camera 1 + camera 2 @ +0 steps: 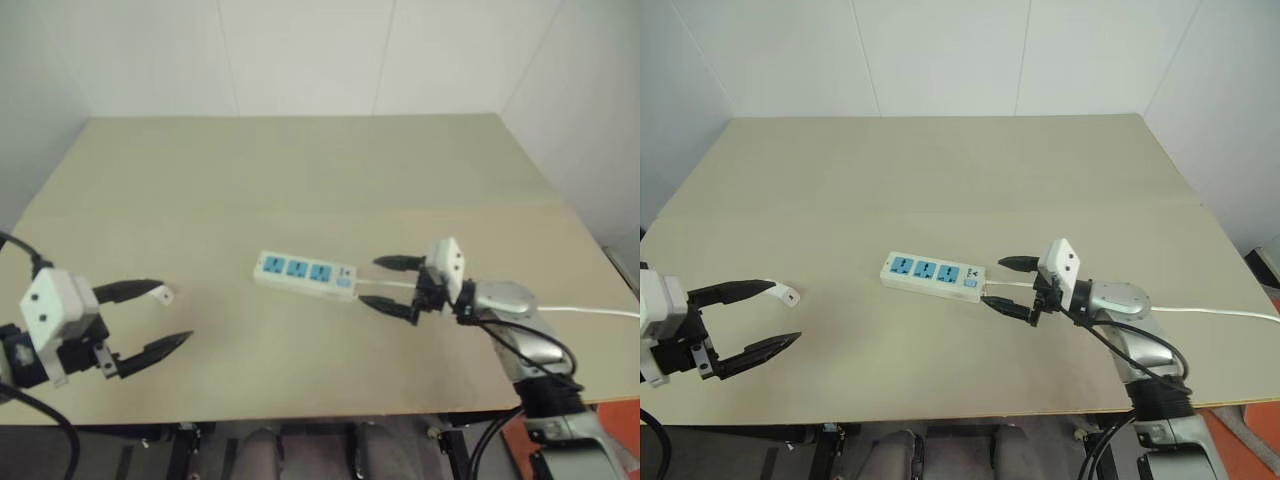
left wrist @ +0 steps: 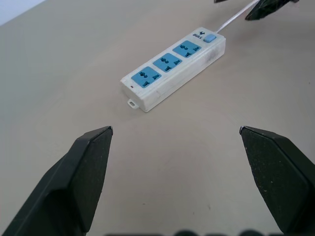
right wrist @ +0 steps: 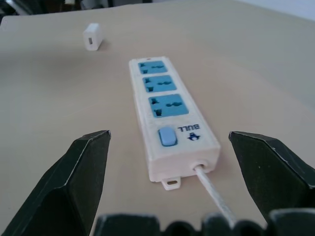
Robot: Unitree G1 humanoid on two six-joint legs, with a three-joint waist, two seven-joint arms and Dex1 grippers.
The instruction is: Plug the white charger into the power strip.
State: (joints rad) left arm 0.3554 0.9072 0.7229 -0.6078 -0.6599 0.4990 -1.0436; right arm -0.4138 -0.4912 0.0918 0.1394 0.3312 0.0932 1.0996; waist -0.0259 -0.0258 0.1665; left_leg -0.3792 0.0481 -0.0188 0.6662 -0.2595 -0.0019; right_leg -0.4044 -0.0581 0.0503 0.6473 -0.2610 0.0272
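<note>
The power strip (image 1: pixel 305 273) lies flat near the middle of the table, a white bar with three blue sockets and a blue switch at its right end. The white charger (image 1: pixel 160 294) lies on the table to the left of it, also seen beyond the strip in the right wrist view (image 3: pixel 92 37). My left gripper (image 1: pixel 172 312) is open at the left, pointing toward the strip, its far fingertip well above the table. My right gripper (image 1: pixel 370 281) is open at the strip's switch end, its fingers either side of the cord there. Neither gripper holds anything.
The strip's thin white cord (image 1: pixel 590 311) runs right, off the table's edge, passing under my right arm. The tan table (image 1: pixel 300 180) has a seam across its middle and open surface behind the strip. White walls stand close behind and to the right.
</note>
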